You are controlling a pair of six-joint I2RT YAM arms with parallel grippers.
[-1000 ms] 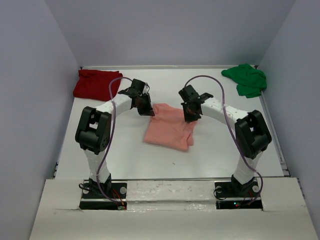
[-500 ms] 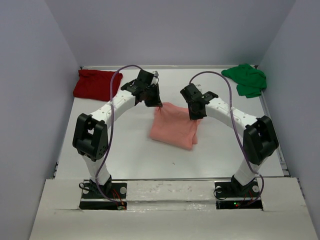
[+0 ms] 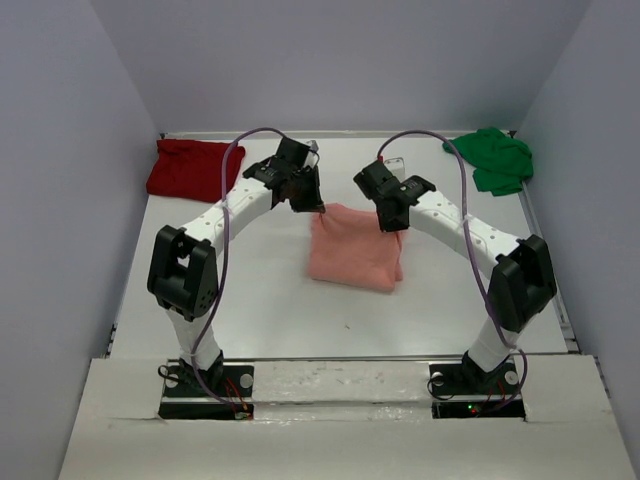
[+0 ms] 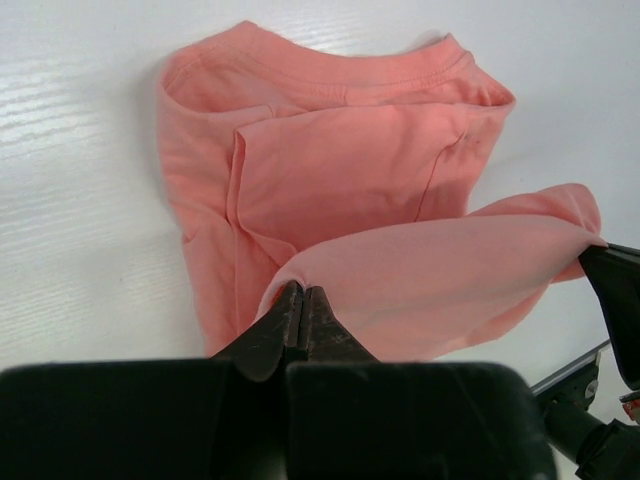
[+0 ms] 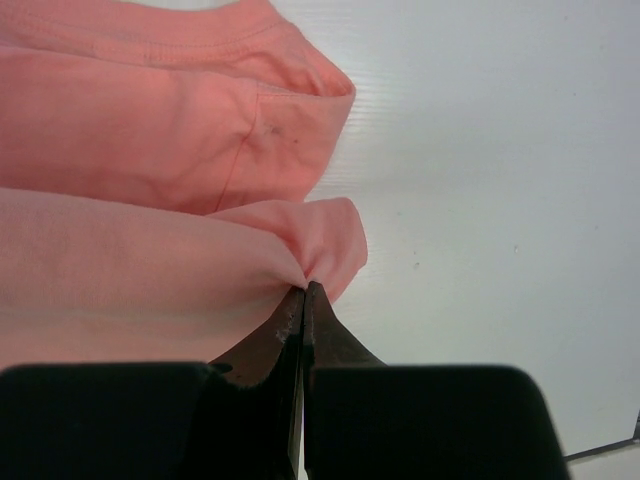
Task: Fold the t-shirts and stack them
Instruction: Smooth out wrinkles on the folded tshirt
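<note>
Left gripper and right gripper clamp the pink shirt mid-fold; red shirt and green shirt lie unstacked in far corners of the table.

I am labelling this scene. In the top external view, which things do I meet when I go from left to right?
dark red t-shirt → left gripper → salmon-pink t-shirt → right gripper → green t-shirt
</note>
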